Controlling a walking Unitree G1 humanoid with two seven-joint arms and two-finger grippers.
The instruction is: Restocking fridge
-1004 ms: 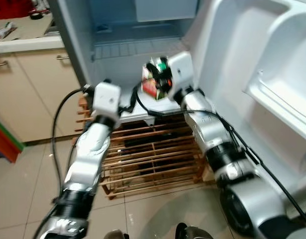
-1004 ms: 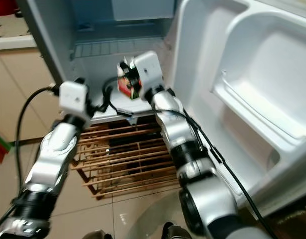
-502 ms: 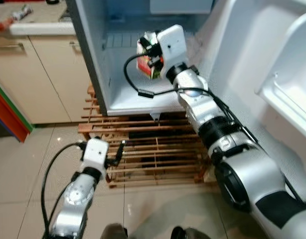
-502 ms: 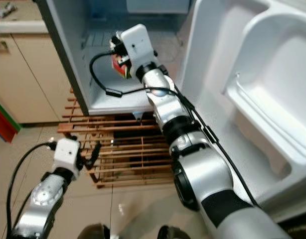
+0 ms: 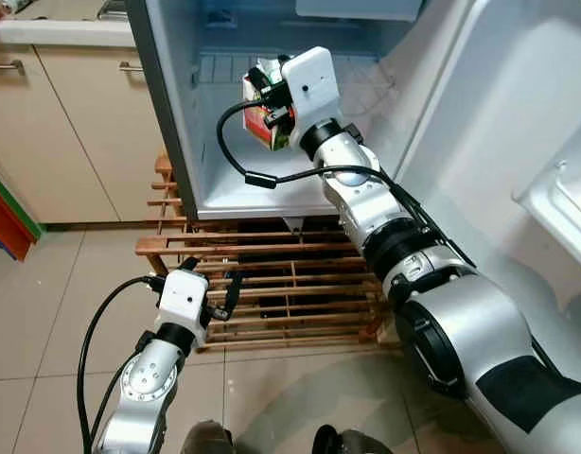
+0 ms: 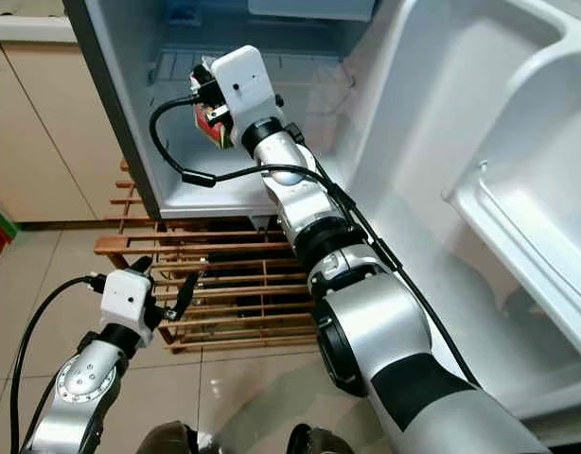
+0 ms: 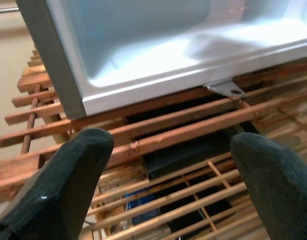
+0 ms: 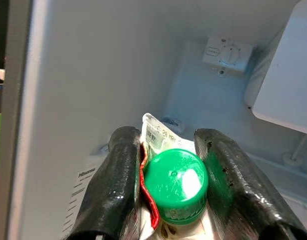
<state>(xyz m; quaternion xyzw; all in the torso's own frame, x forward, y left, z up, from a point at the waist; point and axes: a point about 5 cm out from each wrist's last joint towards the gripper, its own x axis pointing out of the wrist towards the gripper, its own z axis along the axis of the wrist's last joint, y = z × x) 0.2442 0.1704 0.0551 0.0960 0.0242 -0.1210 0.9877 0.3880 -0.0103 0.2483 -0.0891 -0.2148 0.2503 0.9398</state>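
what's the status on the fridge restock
Right tool shut on carton with green cap, inside the open fridge. Left tool open, low over the wooden rack. No obstruction seen ahead of carton.

Bright, even indoor light; sharp frames.

Red carton [image 5: 262, 121], green cap [image 8: 176, 184], held inside open fridge [image 5: 224, 180].

Carton [image 5: 263, 125] in right claw [image 5: 272, 104], inside fridge [image 5: 224, 189]; rack [image 5: 290, 284] beneath.
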